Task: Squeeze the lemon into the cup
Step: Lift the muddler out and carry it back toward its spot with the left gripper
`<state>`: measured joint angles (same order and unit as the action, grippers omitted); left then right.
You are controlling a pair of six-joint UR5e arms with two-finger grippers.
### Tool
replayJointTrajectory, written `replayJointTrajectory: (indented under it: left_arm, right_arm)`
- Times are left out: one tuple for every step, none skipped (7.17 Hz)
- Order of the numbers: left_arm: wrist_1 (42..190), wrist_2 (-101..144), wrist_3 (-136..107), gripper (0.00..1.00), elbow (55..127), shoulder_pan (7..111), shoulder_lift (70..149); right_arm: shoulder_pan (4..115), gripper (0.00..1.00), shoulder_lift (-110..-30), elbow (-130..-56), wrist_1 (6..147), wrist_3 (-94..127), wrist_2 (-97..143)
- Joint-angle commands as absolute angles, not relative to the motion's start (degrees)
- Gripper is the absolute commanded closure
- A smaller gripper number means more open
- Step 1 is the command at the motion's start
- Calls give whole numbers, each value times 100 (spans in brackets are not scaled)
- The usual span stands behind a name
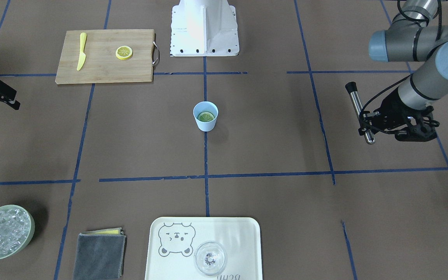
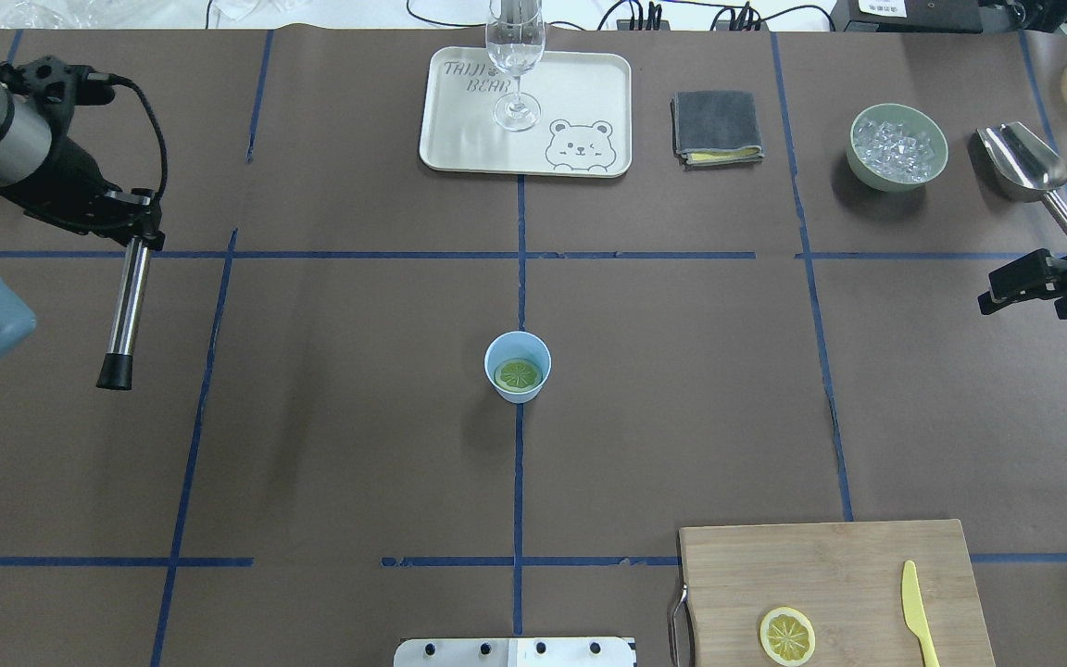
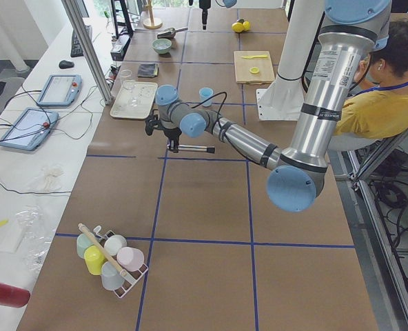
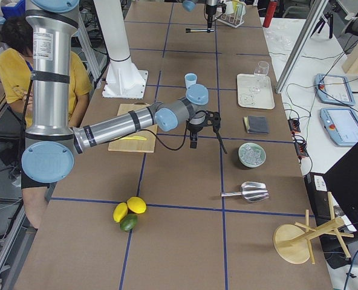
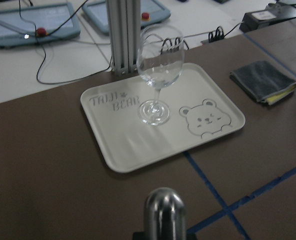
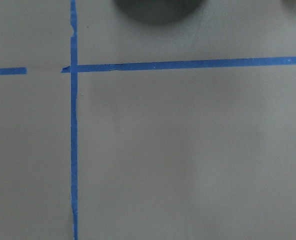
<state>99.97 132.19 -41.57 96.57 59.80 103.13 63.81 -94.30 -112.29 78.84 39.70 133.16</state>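
A lime slice [image 2: 518, 374] lies flat at the bottom of the blue cup [image 2: 491, 357], which stands alone in the middle of the worktop [image 2: 330, 445], and the step in hand looks like putting the rod back down. The left gripper [image 2: 137, 243] hangs well to the left of the cup, its jaws closed on a steel rod [image 2: 126, 306] with a black tip, held about level above the worktop. The right gripper [image 2: 1015, 278] waits far to the right near the bowl of ice [image 2: 854, 157]; it carries nothing, and its jaws are parted. The next move, I judge, calls for lowering the rod to the worktop, clear of the cup, and letting go of it. Only the overhead and front views look into the cup; the left wrist view shows the rod's rounded end with a tray [image 5: 123, 150] and wine glass [image 5: 159, 70] beyond, the right wrist view only bare worktop and blue tape
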Motion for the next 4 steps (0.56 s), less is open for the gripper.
replayJointTrajectory:
  left_arm:
    - [10683,13298,-3738,100,8583,6012,10257]
    - [11183,13289,-3405,100,8308,6012,10161]
    - [11336,12967,-3367,100,8253,6003,10108]
    - [11338,12764,-3445,100,8253,6003,10099]
  right_arm:
    - [6381,0,-9439,-11250,7884,3973,13324]
    - [6381,0,-9431,-11241,7884,3973,13316]
    - [6381,0,-9431,-11259,7884,3973,13315]
    - [6381,0,-9431,-11267,7884,3973,13324]
